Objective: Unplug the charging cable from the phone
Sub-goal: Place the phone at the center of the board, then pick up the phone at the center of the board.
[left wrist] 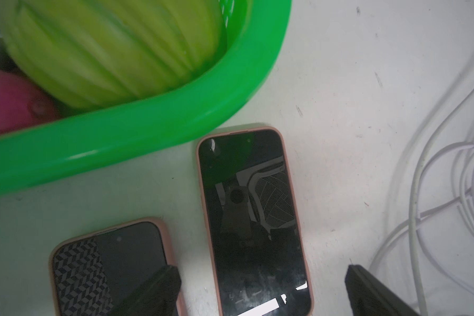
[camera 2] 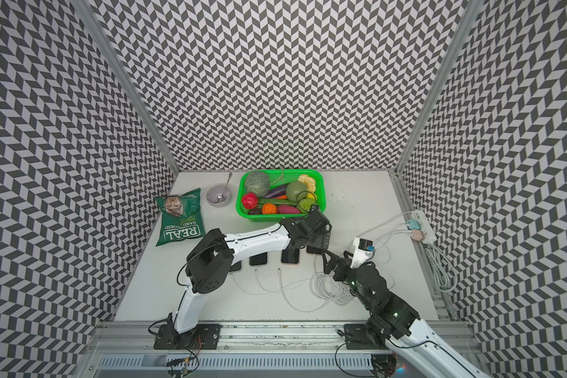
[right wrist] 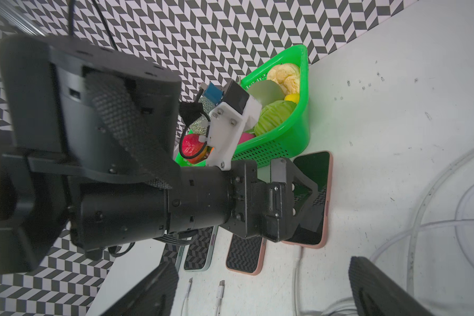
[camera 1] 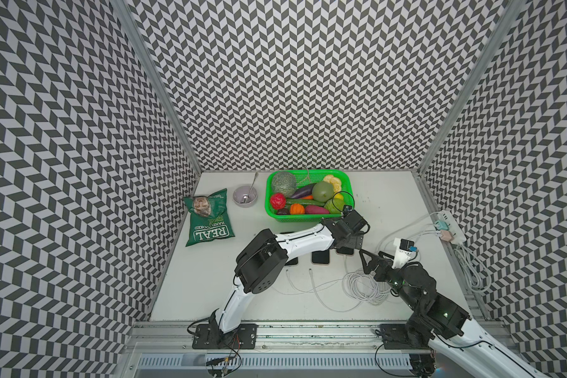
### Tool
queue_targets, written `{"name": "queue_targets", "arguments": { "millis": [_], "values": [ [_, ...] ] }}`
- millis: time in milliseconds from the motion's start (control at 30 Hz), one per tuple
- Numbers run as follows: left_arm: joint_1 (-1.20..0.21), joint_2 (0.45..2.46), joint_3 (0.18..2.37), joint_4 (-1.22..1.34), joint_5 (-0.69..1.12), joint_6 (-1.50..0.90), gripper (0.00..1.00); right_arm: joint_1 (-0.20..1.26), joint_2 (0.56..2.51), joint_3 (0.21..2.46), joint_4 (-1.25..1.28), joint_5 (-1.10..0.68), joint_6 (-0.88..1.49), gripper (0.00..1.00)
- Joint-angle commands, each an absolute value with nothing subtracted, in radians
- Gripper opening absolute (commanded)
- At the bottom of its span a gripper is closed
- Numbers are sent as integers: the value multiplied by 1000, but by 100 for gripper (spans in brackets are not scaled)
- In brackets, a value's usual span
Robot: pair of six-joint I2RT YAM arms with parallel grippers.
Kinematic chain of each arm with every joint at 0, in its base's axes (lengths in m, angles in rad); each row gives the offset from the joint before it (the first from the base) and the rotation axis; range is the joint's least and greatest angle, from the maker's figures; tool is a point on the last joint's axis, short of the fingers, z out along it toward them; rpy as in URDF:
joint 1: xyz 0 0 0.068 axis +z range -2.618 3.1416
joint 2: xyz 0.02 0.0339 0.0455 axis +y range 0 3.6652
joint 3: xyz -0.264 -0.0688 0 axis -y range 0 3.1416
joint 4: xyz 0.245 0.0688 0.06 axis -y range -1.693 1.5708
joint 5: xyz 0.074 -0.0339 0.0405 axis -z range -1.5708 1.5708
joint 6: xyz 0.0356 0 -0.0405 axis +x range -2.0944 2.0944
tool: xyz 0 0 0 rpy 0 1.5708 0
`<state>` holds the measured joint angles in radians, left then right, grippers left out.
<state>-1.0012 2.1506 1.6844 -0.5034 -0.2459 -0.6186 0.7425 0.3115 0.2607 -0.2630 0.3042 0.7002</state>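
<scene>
Green basket w/ veg, bowl w/ spoon; L gripper & R gripper both spread wide.

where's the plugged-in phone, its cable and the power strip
plugged-in phone [left wrist: 252,219]: left wrist view, middle of its screen
cable [right wrist: 297,273]: right wrist view, cord behind the plug
power strip [camera 1: 451,222]: a top view, its white body
</scene>
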Motion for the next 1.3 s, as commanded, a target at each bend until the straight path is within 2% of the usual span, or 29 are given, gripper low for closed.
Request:
{"name": "queue_targets", "arguments": {
  "millis": [0, 1267],
  "values": [
    [-1006, 2180, 1738, -519, -250, -597, 100, 736, 292, 289, -245, 336, 698, 100],
    [-1009, 2361, 1867, -591, -321, -574, 99, 736, 297, 259, -196, 310, 683, 100]
  ]
}}
